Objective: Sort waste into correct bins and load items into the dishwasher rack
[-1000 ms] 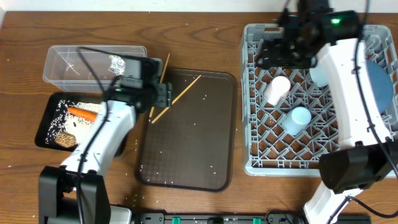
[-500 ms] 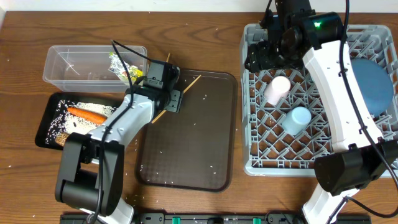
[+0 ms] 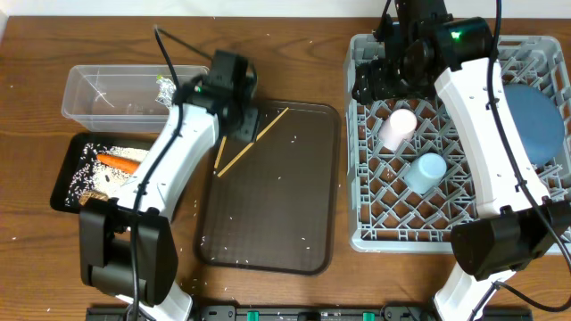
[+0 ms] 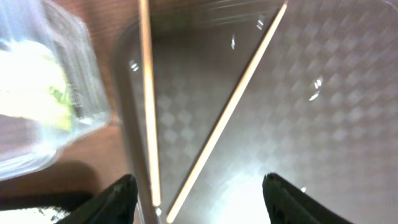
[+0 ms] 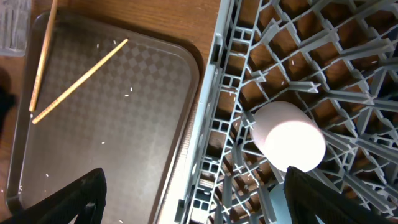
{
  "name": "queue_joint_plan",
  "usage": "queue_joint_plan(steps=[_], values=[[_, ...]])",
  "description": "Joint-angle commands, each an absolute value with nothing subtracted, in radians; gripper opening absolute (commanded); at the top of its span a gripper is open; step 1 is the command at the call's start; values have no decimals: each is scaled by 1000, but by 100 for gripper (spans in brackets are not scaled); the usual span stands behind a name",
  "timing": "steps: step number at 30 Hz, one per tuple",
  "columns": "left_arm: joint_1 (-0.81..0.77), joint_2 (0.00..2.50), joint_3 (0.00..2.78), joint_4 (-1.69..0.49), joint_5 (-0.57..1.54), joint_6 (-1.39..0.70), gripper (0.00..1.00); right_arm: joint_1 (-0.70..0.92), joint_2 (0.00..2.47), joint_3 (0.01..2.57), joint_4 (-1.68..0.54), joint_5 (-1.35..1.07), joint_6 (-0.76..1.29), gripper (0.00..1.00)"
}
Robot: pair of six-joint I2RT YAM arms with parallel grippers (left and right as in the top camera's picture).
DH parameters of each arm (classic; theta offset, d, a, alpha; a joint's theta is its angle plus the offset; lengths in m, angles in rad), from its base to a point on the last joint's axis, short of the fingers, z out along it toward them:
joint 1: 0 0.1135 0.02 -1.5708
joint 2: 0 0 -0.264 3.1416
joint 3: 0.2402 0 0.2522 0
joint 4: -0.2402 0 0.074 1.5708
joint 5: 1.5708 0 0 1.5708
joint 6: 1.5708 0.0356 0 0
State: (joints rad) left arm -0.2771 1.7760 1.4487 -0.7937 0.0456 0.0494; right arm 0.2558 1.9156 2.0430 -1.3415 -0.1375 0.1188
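Thin pale chopsticks (image 4: 230, 106) form a V (nearly touching); left pincer (image 4: 199, 193), right pincer (image 5: 196, 186) released.

**Counts, quick pass**

I count two chopsticks (image 4: 230, 112), both thin and wooden. One brown serving tray (image 3: 268, 214). Two bins: one clear tub (image 3: 134, 69) and one black tray (image 3: 57, 198). One carrot (image 3: 120, 161). One crinkled wrapper (image 3: 165, 86). The rice (image 3: 85, 169) is loose grains, too many for me to count. One grey rack (image 3: 401, 239). Three cups: one pink cup (image 3: 398, 127) and two light blue cups (image 3: 428, 169). One dark blue plate (image 3: 535, 120). Two arms on my rig, one hand each, so two hands: left hand (image 4: 205, 199) and right hand (image 5: 199, 199). One wooden desk (image 3: 294, 53).
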Motion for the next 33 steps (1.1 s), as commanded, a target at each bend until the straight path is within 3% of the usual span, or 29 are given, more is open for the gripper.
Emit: queue_joint_plan(steps=[1, 3, 5, 8, 14, 17, 23, 33], values=[[-281, 1875, 1586, -897, 57, 49, 67, 262, 1911, 2049, -1342, -131, 118, 84], [-280, 1953, 1668, -981, 81, 57, 67, 262, 1911, 2049, -1342, -131, 118, 84], [-282, 2038, 1749, -1056, 105, 91, 57, 262, 1911, 2049, -1343, -131, 118, 84], [-294, 2097, 1787, -1066, 105, 90, 54, 262, 1911, 2049, -1350, -131, 118, 84], [-302, 2103, 1787, -1054, 105, 88, 55, 263, 1911, 2045, -1346, -132, 120, 84], [-298, 2103, 1787, -1065, 104, 85, 64, 273, 1912, 2026, -1321, -136, 135, 84], [-296, 2102, 1787, -1069, 105, 74, 68, 316, 1922, 1957, -1220, -192, 159, 82], [-166, 2001, 1788, -1119, 63, -65, 67, 434, 1997, 1864, -938, -192, 292, 79]])
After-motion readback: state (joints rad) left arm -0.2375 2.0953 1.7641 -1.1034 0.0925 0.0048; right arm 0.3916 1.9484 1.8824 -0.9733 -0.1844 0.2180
